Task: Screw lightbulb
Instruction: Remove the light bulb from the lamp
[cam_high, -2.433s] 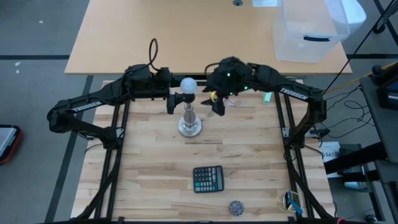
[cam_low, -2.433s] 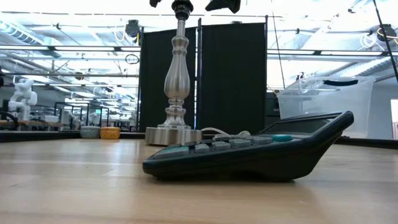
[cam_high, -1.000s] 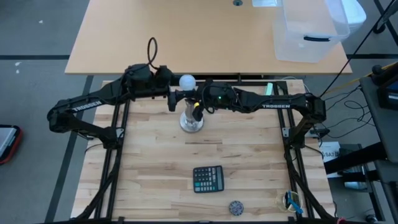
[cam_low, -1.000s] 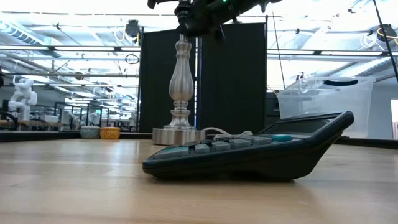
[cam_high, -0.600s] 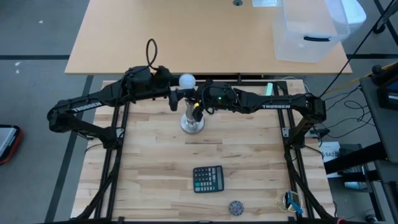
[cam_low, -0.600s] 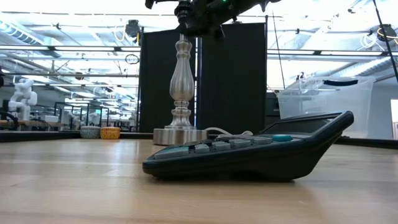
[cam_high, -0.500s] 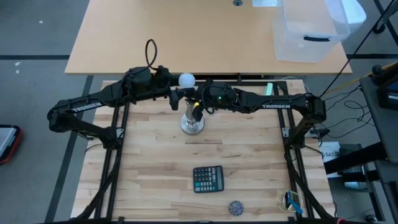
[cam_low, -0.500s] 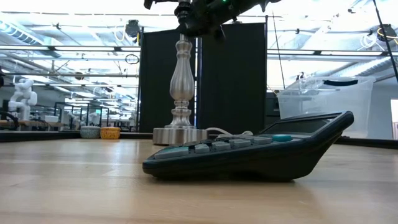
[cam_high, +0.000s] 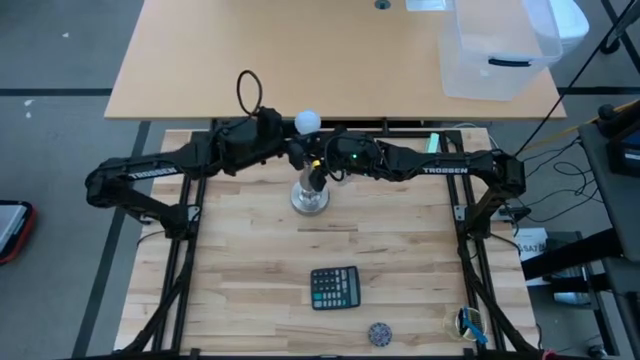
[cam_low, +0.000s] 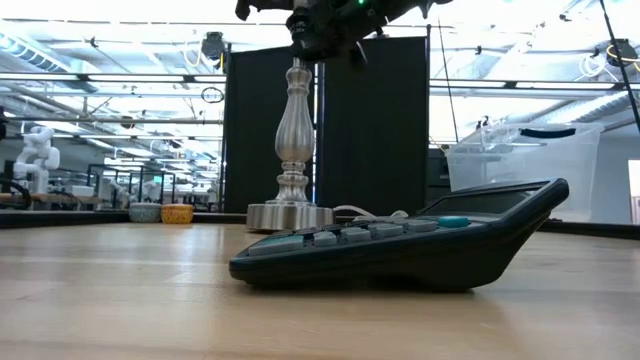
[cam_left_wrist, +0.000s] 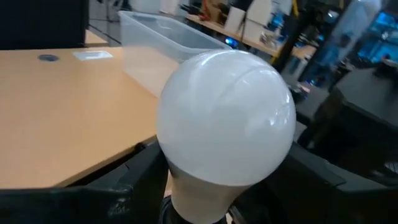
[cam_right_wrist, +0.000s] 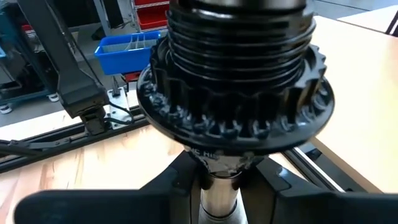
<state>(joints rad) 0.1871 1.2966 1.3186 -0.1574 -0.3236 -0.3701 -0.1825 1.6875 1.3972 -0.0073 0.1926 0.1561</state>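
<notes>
— Judging by the high view, is the bulb seated yet?
— Not fully, it seems: it is held over the socket atop the stand, gripped at its neck by the left gripper. Turning is judged to remain.
— And the stand?
— Its stem is clamped by the right gripper.
— How is the bulb aimed?
— Its long axis is upright, globe up, base hidden below.

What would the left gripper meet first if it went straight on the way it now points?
The frosted white globe lightbulb: it already sits between the left gripper's fingers. Beyond it the far wooden desk or the clear plastic bin probably comes next; depth is unclear.
</notes>
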